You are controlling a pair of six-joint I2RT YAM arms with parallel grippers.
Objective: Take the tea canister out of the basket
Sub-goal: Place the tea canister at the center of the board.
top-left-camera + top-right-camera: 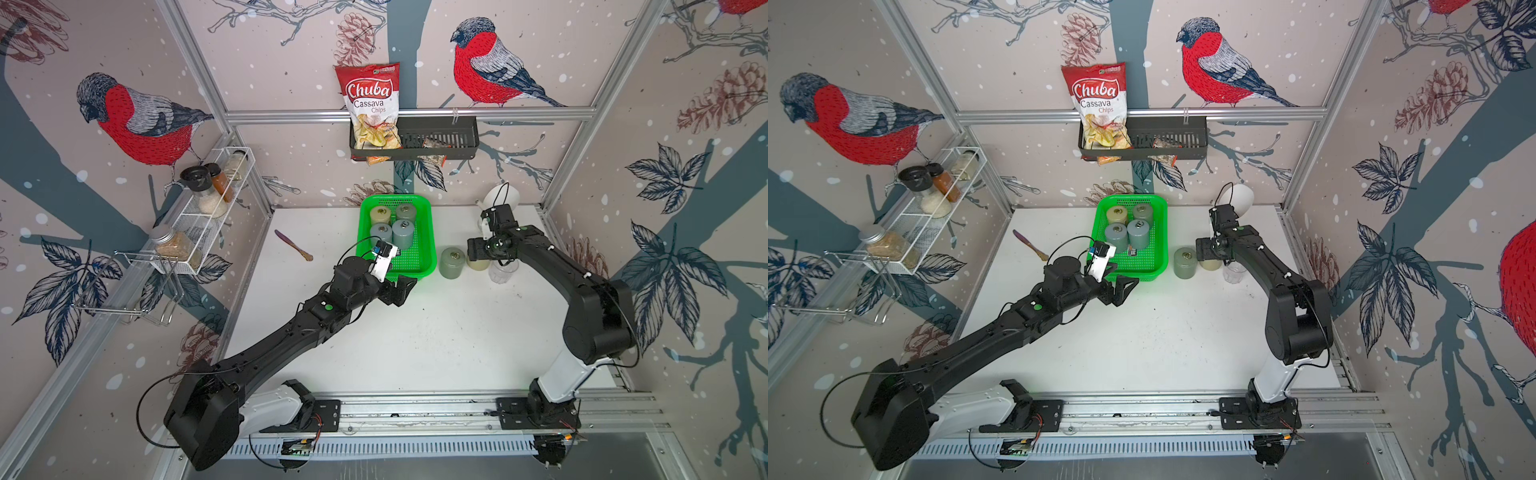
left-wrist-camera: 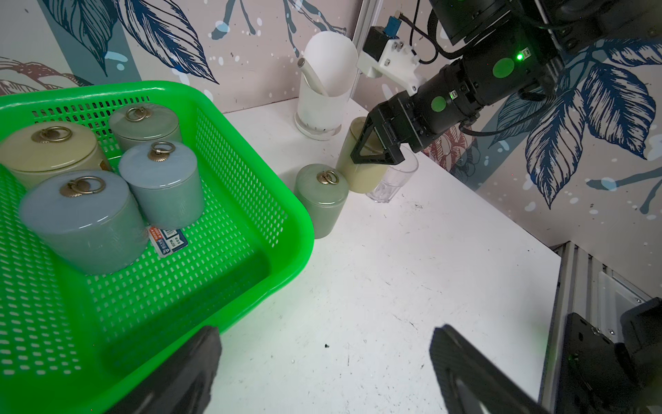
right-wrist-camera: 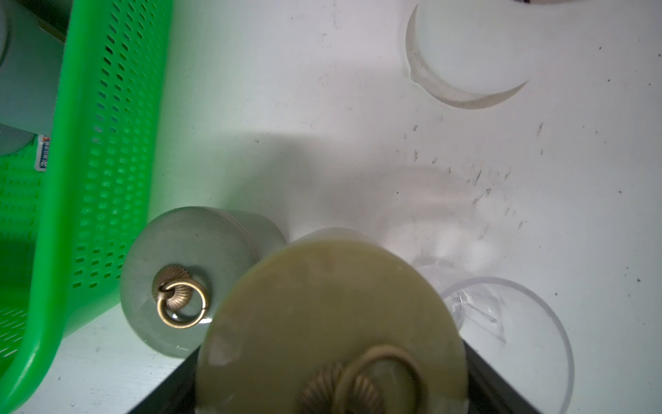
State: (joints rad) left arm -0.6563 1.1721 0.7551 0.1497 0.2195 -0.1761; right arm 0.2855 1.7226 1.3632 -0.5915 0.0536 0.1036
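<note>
Right gripper (image 1: 478, 253): jaws stand wide, one on each side of the cream tea canister (image 2: 358, 175), and grip its wall just below the lid. In the right wrist view the lid (image 3: 329, 315) fills the space between both fingers (its ring handle is blurred there).

The cream tea canister is outside the basket (image 1: 415, 257), on the right-hand side over the white table (image 1: 415, 332). I cannot tell whether its base rests fully on the table surface. It is between a green-grey canister (image 2: 320, 200) and a clear glass (image 2: 394, 179), close to both. The green-grey canister stands upright just beside the basket's right wall, apart from it.

Left gripper (image 2: 326, 344): fingers spread wide, holding nothing. It hovers at the basket's near right corner, one finger (image 2: 193, 362) over the rim and the other over bare table.

Basket contents, all upright and clustered at the far end:
- a beige canister (image 2: 46, 150)
- a sage canister (image 2: 143, 125)
- a large blue canister (image 2: 82, 218)
- a small blue canister (image 2: 161, 179)

A small white-and-blue sticker (image 2: 168, 242) lies on the mesh floor beside the blue pair. A white holder (image 2: 322, 104) stands at the back wall.
</note>
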